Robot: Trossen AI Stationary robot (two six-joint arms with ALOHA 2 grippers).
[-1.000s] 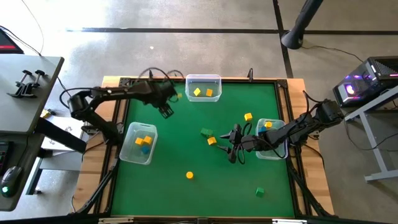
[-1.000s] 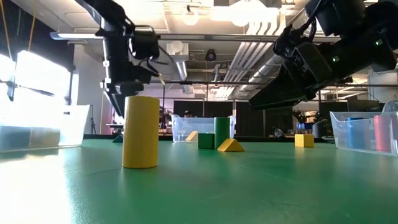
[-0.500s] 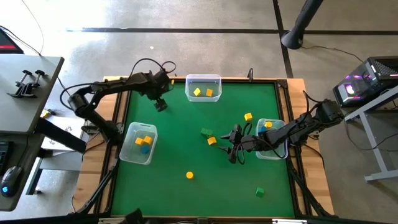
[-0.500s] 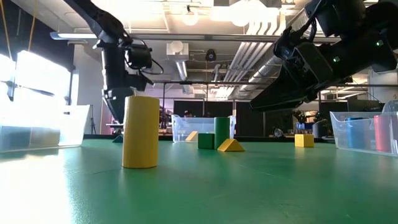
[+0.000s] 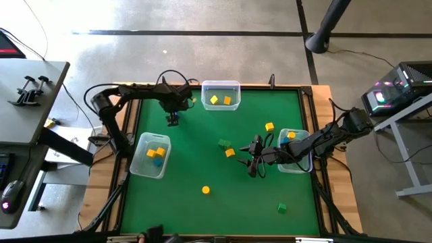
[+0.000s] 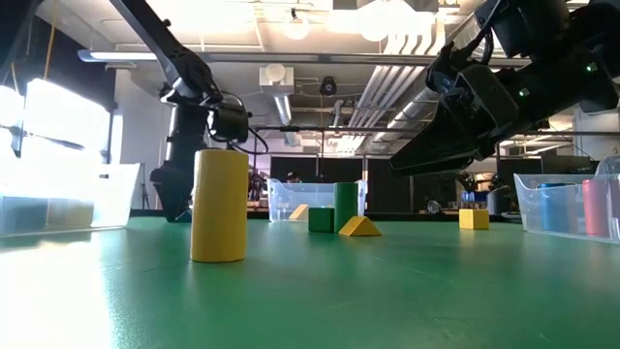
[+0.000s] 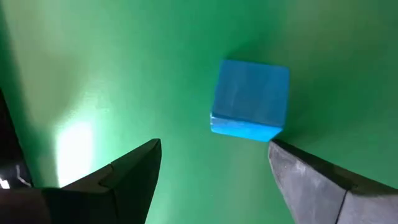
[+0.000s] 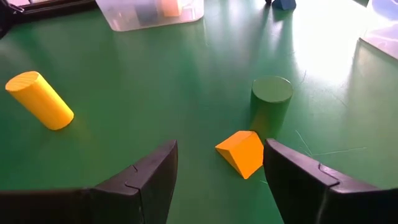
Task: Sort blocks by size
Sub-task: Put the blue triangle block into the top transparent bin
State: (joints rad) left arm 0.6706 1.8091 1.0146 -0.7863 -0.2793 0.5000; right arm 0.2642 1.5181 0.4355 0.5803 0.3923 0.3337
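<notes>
A blue cube [image 7: 250,99] rests flat on the green mat [image 5: 202,169] near its far left corner. My left gripper [image 5: 173,121] points down over it, open; in the left wrist view [image 7: 214,158] the cube lies just beyond its fingertips, its near corner meeting the right one in the picture. My right gripper [image 5: 248,156] hovers open right of centre, aimed at a yellow wedge [image 8: 241,152] and an upright green cylinder [image 8: 270,99]; nothing sits between its fingers [image 8: 217,146]. A yellow cylinder [image 5: 206,190], a yellow cube [image 5: 269,126] and a green cube [image 5: 281,208] lie loose on the mat.
Three clear bins stand on the mat: one at the far edge [image 5: 221,85] with yellow and orange blocks, one on the left [image 5: 138,165] with yellow and blue blocks, one on the right [image 5: 297,167] under my right arm. Wooden table rim [image 5: 121,88] around the mat.
My left gripper has come down toward the mat at the far left and rolled about its own axis, ending over the blue cube. The arm's elbow has swung toward the far edge. My right gripper has kept still.
</notes>
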